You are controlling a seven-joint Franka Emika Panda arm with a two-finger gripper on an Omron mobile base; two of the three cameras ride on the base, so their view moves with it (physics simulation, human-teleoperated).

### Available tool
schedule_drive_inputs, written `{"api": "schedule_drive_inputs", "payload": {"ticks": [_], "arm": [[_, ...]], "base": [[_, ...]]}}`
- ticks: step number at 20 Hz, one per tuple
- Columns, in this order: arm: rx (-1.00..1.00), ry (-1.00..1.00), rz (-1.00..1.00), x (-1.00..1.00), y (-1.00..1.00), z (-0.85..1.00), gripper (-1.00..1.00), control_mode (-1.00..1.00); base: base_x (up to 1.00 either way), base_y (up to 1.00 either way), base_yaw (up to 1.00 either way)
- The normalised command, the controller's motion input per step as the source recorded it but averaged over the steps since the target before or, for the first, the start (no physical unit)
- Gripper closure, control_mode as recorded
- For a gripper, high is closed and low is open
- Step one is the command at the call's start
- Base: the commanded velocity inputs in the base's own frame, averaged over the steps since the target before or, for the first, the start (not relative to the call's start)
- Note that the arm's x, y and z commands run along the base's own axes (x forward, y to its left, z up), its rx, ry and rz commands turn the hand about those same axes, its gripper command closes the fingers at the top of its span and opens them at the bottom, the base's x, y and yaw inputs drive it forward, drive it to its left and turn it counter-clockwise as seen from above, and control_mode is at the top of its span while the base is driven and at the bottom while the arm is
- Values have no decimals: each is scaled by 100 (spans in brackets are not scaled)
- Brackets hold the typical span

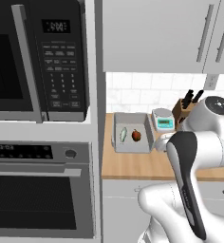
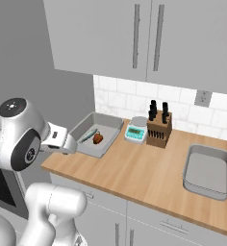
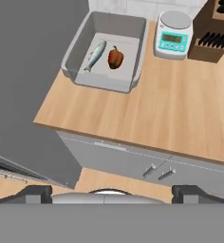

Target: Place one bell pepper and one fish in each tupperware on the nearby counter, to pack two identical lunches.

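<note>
Spread wide and holding nothing, the gripper (image 3: 112,192) hangs before the counter (image 3: 180,114), where one tupperware (image 3: 76,45) contains fish (image 3: 96,55) beside bell pepper (image 3: 115,57).

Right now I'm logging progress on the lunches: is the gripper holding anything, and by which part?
Nothing is held. The gripper stands open and empty, back from the counter. One fish and one bell pepper lie in the left tupperware.

1. I work in a home kitchen: microwave (image 1: 38,59) above a wall oven (image 1: 40,190).
2. Wooden counter (image 2: 149,178), tile backsplash (image 2: 134,93), grey cabinets (image 2: 149,36).
3. Knife block (image 2: 159,126) and scale (image 2: 136,130) beside me.
</note>
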Motion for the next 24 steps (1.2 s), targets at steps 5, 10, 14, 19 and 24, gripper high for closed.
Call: {"api": "schedule_drive_inputs", "payload": {"ticks": [5, 10, 14, 19, 24], "arm": [[0, 0, 0, -13, 1, 0, -100, 100], [0, 0, 0, 0, 0, 0, -100, 100], [0, 0, 0, 0, 0, 0, -100, 100], [0, 0, 0, 0, 0, 0, -100, 100], [0, 0, 0, 0, 0, 0, -100, 100]], "base": [[-40, 6, 2], [-79, 44, 18], [-63, 94, 51], [-55, 100, 75], [-4, 93, 85]]}}
